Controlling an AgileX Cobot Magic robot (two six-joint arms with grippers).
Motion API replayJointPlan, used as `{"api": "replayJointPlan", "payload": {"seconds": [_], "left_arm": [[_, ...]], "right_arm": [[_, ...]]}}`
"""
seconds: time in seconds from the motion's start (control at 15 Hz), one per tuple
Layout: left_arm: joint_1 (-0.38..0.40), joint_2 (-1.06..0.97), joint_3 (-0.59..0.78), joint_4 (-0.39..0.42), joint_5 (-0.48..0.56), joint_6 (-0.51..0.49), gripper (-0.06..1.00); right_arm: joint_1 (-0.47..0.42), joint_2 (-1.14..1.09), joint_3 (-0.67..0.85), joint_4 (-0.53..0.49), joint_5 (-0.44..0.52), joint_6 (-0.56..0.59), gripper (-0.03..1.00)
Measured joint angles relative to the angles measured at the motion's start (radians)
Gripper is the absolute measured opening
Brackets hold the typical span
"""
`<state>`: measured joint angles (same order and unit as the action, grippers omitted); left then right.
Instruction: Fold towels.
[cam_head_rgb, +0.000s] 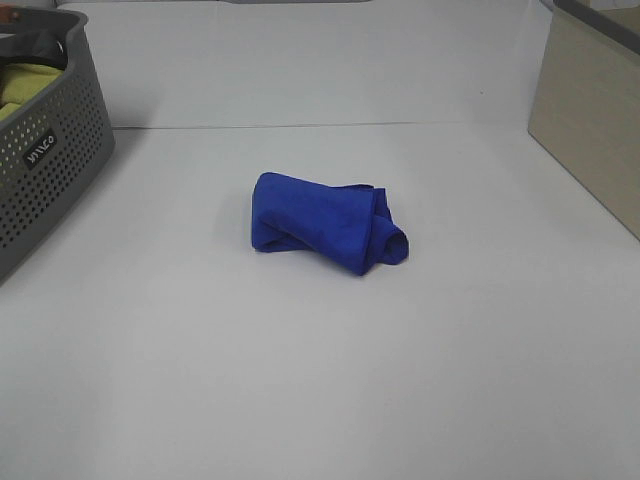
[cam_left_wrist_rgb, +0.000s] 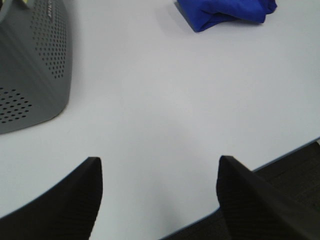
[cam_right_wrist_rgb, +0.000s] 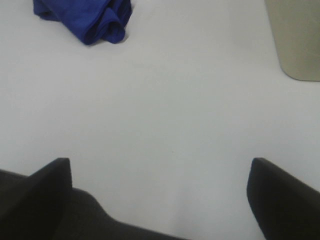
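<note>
Overhead, the royal-blue microfibre towel (cam_head_rgb: 325, 222) is lying bunched and loosely rolled at the middle of the white worktop (cam_head_rgb: 320, 380), with a grey perforated basket (cam_head_rgb: 50, 150) at far left and a beige box (cam_head_rgb: 590, 110) at far right. Seen from the left wrist, the left gripper (cam_left_wrist_rgb: 159, 192) is hovering over bare worktop, fingers (cam_left_wrist_rgb: 75, 200) released, grasping nothing, well apart from the towel (cam_left_wrist_rgb: 227, 12). Likewise, in the right wrist view, the right gripper (cam_right_wrist_rgb: 160, 195) is hanging with fingers (cam_right_wrist_rgb: 280, 195) spread wide and empty, the towel (cam_right_wrist_rgb: 87, 17) well apart.

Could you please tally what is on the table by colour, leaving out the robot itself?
Blue: 1, the towel
Grey: 1, the perforated basket
Yellow: 1, the cloth inside the basket
Beige: 1, the box
Total: 4
</note>
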<state>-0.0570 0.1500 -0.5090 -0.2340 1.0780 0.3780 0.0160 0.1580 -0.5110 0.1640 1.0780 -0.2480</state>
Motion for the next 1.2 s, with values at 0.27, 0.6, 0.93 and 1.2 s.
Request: {"api": "replayJointPlan", "payload": {"seconds": [0.27, 0.6, 0.93, 1.2], "left_arm": [[0.044, -0.025, 0.0, 0.0, 0.0, 0.0, 0.63], [0.044, -0.154, 0.0, 0.0, -0.002, 0.0, 0.63], [0.044, -0.154, 0.0, 0.0, -0.003, 0.0, 0.63], [0.044, -0.154, 0.0, 0.0, -0.003, 0.0, 0.63]], "right_arm": [[-0.046, -0.135, 0.0, -0.001, 0.0, 0.0, 0.89], [-0.046, -0.164, 0.0, 0.0, -0.001, 0.0, 0.89], [-0.046, -0.164, 0.0, 0.0, -0.001, 0.0, 0.89], [-0.046, -0.164, 0.0, 0.0, -0.001, 0.0, 0.89]]}}
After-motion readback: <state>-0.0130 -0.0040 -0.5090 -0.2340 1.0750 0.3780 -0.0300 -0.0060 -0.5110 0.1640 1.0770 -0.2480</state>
